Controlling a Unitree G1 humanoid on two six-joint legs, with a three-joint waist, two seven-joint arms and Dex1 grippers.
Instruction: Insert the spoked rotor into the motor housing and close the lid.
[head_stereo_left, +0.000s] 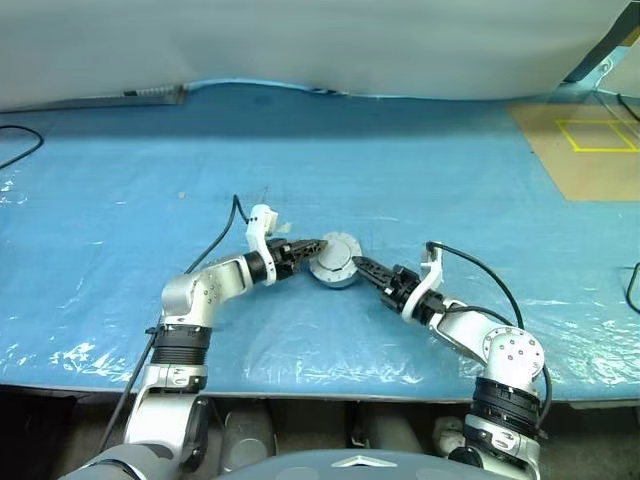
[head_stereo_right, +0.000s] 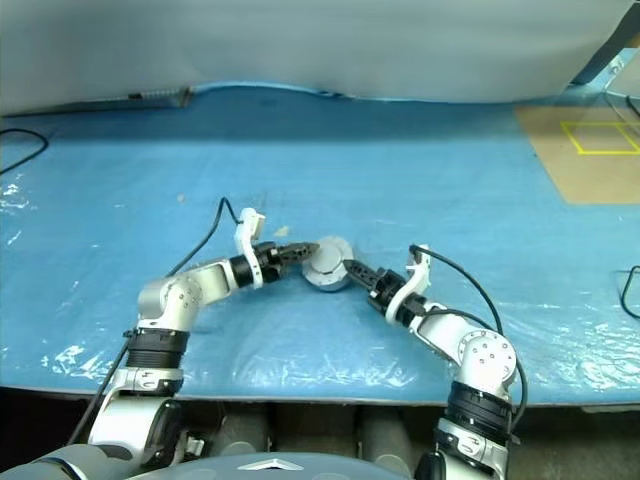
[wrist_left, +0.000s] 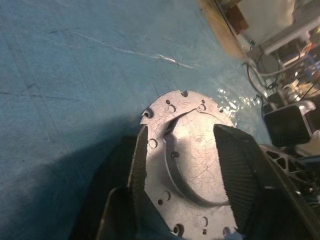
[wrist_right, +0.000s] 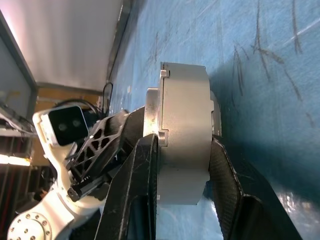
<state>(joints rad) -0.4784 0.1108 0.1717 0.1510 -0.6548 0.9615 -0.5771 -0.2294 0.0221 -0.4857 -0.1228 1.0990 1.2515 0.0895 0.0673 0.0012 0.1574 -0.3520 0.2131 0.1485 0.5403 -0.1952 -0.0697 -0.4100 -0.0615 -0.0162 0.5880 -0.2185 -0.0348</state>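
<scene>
The right gripper (wrist_right: 182, 165) clamps the housing (wrist_right: 182, 135) with its lid (wrist_left: 187, 150) shut — left gripper (wrist_left: 187, 170) gapes around it, fingers apart.

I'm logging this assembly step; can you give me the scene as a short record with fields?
surface: blue sheet over the table
motor housing: lifted off the sheet, between both arms
lid: closed flat on the housing
right end effector: clamped across the housing
left end effector: fingers spread either side of the lid's raised centre
</scene>
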